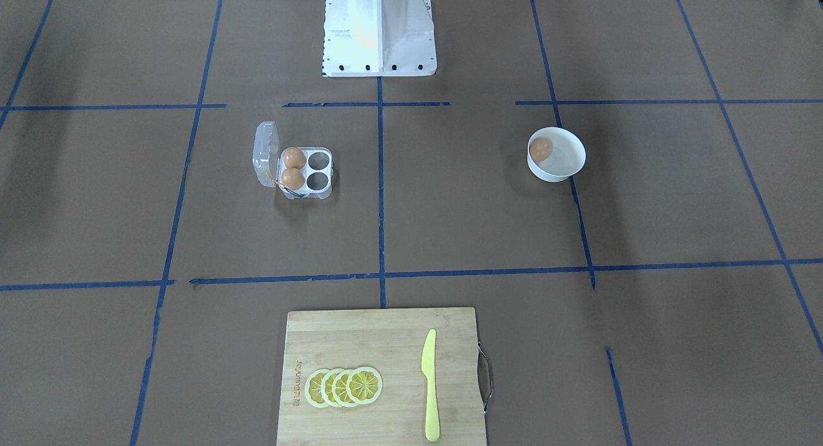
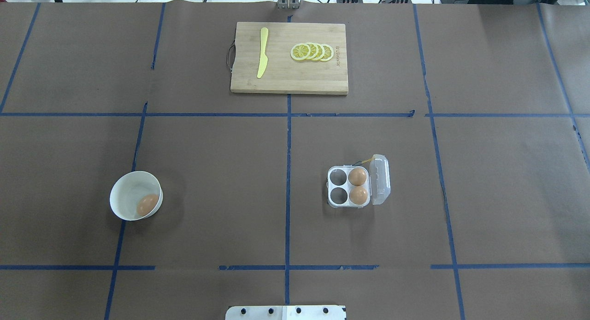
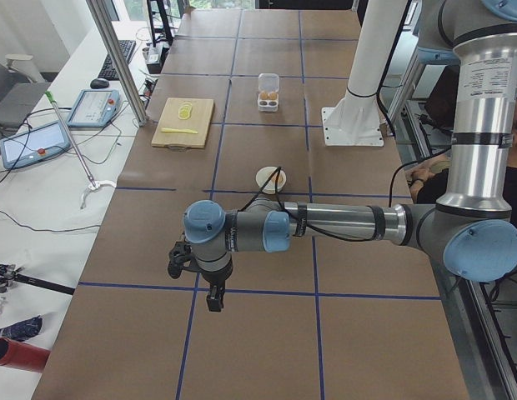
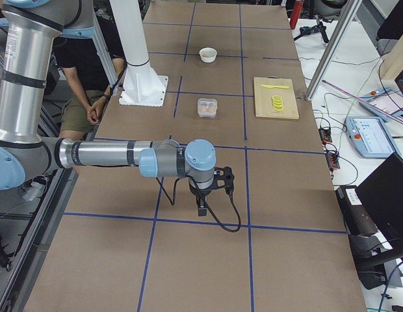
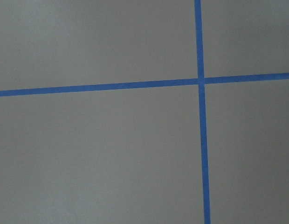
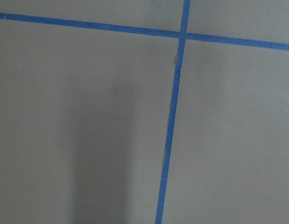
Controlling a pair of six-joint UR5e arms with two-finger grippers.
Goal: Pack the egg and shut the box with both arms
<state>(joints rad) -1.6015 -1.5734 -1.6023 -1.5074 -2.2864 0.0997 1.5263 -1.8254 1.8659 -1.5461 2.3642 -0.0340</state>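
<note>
Brown-paper table [image 2: 207, 195] with a blue tape grid, everything on it well apart.

Left arm [image 3: 325, 225] and right arm [image 4: 104, 154], silver-grey tubes with pale-blue caps, are each parked high over bare paper, far from the parts. My left gripper [image 3: 215, 298] and right gripper [image 4: 201, 209] show only in the side views, so I can't tell whether they're open or closed. Wrist cams show only paper and tape, no fingers.

Small clear plastic four-cell egg box [image 2: 338, 186] sits on my right side, its hinged clear lid [image 2: 380, 180] standing open. Two cells are filled, two empty.

Round white bowl [image 2: 129, 191] is on my left side. The small orange-brown egg [image 2: 147, 204] lies inside, against the wall.

Handling, my judgement:
- Egg: light, stiff, brittle, smooth enough to slip. Grip across the short axis at its widest, low force. The bowl wall leaves little finger room on one side.
- Box: thin, light, flexy, probably slides on paper. Pin the base with one gripper, press the lid's free edge with the other.

Hard to read: the lid latch, where the thin yellow string [image 2: 364, 161] attaches, and the egg's underside.
</note>
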